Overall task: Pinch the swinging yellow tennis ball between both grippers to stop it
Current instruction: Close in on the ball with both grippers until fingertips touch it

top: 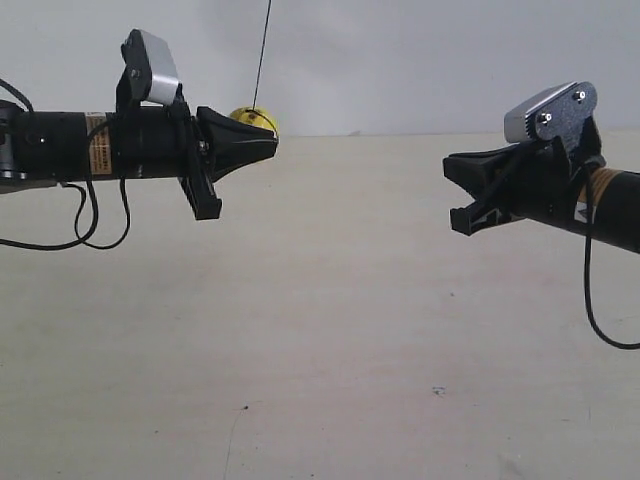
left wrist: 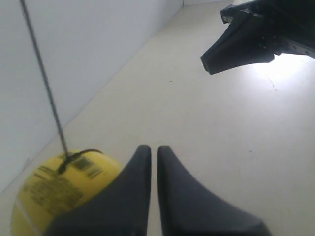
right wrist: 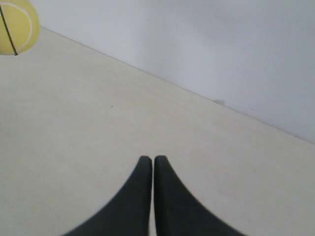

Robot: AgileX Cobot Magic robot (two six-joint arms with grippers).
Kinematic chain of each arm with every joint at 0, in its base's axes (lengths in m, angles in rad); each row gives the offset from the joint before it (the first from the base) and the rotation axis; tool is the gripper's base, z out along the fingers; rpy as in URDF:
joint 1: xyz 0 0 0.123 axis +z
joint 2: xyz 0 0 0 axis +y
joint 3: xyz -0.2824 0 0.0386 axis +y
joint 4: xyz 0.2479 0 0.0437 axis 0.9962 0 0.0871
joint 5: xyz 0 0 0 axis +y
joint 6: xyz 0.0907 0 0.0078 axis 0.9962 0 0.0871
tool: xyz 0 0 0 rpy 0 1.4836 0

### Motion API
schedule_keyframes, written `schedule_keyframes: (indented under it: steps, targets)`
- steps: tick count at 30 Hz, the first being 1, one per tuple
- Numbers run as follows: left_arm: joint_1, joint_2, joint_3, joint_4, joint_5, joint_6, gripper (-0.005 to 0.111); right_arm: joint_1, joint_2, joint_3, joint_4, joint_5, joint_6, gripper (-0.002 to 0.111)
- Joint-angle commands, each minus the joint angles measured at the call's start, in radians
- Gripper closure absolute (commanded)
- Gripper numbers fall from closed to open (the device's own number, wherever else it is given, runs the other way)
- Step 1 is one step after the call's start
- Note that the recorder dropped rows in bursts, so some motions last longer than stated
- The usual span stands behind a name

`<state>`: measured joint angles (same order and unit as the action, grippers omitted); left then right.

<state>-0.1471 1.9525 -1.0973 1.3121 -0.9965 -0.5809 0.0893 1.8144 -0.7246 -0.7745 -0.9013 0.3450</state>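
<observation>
The yellow tennis ball (top: 254,117) hangs on a thin black string (top: 263,50), partly hidden behind the tip of my left gripper (top: 270,145), the arm at the exterior view's left. In the left wrist view the ball (left wrist: 54,191) sits close beside one finger of the left gripper (left wrist: 150,148), whose jaws stand shut with nothing between them. I cannot tell whether they touch. My right gripper (top: 450,168) is far off across the table, shut and empty (right wrist: 149,158). Its wrist view shows the ball (right wrist: 17,24) small and distant. The right gripper (left wrist: 211,61) also shows in the left wrist view.
A pale beige tabletop (top: 330,330) lies under both arms, and a white wall (top: 400,60) stands close behind the ball. Black cables (top: 95,225) hang from the arm at the exterior view's left. A wide gap separates the two gripper tips.
</observation>
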Motion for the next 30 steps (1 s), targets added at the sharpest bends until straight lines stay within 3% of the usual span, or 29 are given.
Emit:
schedule_keyframes:
  steps: [1, 22, 30]
  targets:
    - [-0.006, 0.010, -0.003, -0.022, 0.002, 0.025, 0.102, 0.001, 0.013, -0.025, -0.002, -0.011, -0.008, 0.108]
    - [-0.006, 0.066, -0.031, -0.018, -0.044, 0.031, 0.102, 0.003, 0.131, -0.158, -0.115, -0.071, 0.103, 0.108]
    - [-0.006, 0.098, -0.079, 0.090, -0.051, -0.053, 0.102, 0.003, 0.131, -0.158, -0.132, -0.079, 0.125, 0.108]
